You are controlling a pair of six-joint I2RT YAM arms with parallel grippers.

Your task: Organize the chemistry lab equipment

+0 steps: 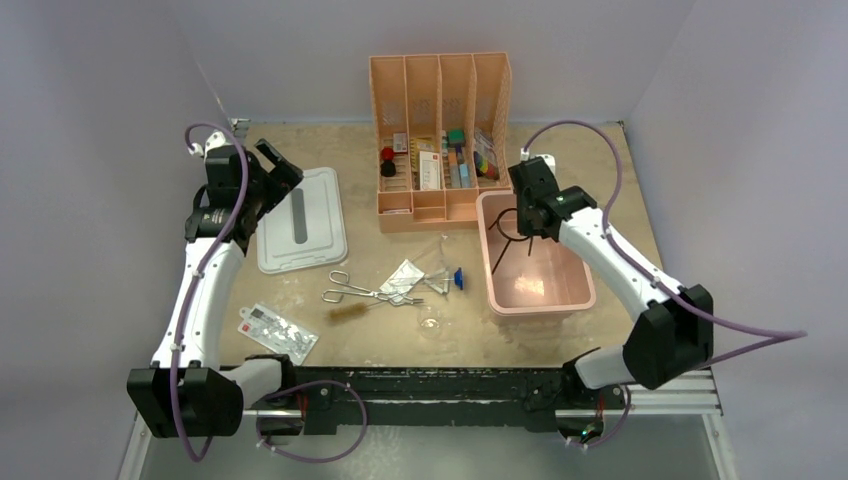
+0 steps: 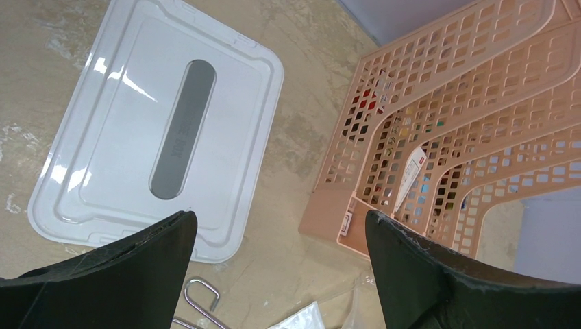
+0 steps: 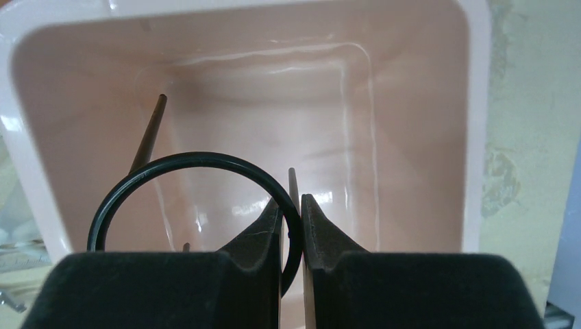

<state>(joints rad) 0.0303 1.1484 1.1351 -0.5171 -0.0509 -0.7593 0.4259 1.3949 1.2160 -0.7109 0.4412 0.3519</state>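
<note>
We see a glossy pink plastic bin (image 3: pixel 411 103) and a smooth black wire ring (image 3: pixel 199 157), with matt black pads on the right end effector (image 3: pixel 291 205). The lid (image 2: pixel 123 137) is shiny plastic, the organizer (image 2: pixel 479 82) matt perforated plastic, the desk (image 2: pixel 301 130) rough and mottled, and the tongs (image 1: pixel 368 293) bright metal.

The grey strip (image 2: pixel 182 130) on the lid (image 2: pixel 103 103), beyond the left claw (image 2: pixel 279 218), bore faint letters ending in "BOX". Nothing else was legible.
</note>
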